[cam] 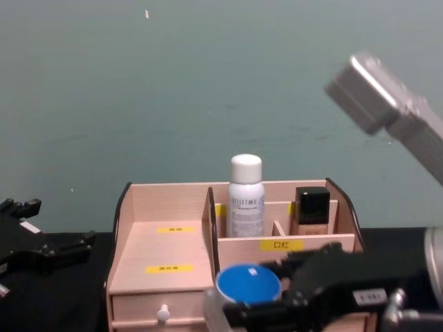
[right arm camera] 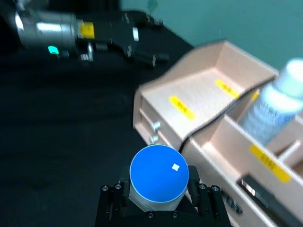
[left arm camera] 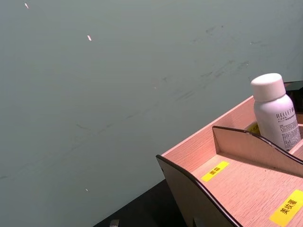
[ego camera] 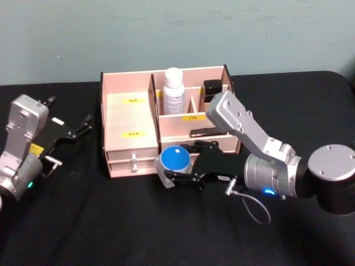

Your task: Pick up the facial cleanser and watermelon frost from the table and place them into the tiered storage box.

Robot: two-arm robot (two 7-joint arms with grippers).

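The watermelon frost [ego camera: 176, 158], a squat frosted jar with a blue lid, is held just in front of the tiered storage box [ego camera: 127, 119], close to its drawers. My right gripper [ego camera: 178, 173] is shut on the jar; its black fingers [right arm camera: 204, 198] flank the jar [right arm camera: 158, 174]. The chest view shows the same jar [cam: 248, 282] low before the box [cam: 163, 249]. The facial cleanser [ego camera: 173, 88], a white bottle, stands upright in a rear compartment of the box, also seen in the left wrist view [left arm camera: 275, 113]. My left gripper [ego camera: 75, 129] hangs open above the table left of the box.
A black-capped beige bottle [ego camera: 212, 88] stands in the box's rear right compartment. The black tablecloth [ego camera: 111, 221] spreads in front. A teal wall [cam: 208, 83] runs behind the table. The box's left stepped shelf [left arm camera: 246, 189] lies bare.
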